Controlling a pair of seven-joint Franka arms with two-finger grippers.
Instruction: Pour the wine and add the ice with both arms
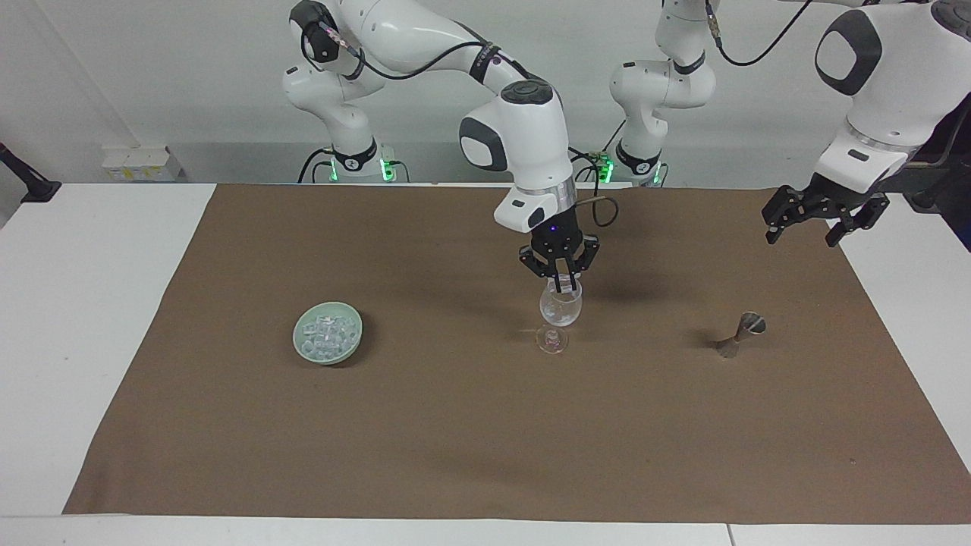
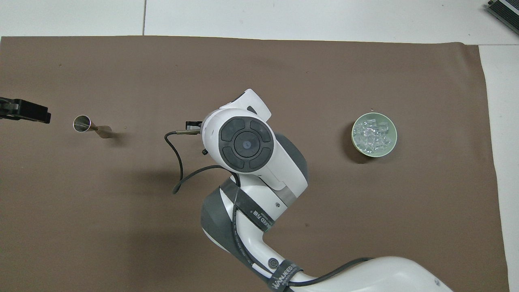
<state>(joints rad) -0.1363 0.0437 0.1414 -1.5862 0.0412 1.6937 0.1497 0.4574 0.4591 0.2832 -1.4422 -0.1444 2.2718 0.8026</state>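
Observation:
A clear stemmed wine glass [image 1: 560,312] stands mid-cloth. My right gripper [image 1: 563,286] points down at a slant with its fingertips at the glass's mouth, shut on a small whitish ice cube. In the overhead view the right arm [image 2: 245,146] hides both glass and gripper. The ice [image 1: 327,331] is heaped in a pale green bowl [image 1: 303,343] toward the right arm's end; both show in the overhead view, ice [image 2: 371,134] and bowl [image 2: 392,140]. My left gripper [image 1: 802,236] hangs open and empty over the cloth's edge at the left arm's end, also seen in the overhead view [image 2: 24,113].
A small metal jigger [image 1: 742,334] stands on the brown cloth [image 1: 455,440] between the glass and the left arm's end, also in the overhead view [image 2: 91,127]. White table [image 1: 76,318] borders the cloth.

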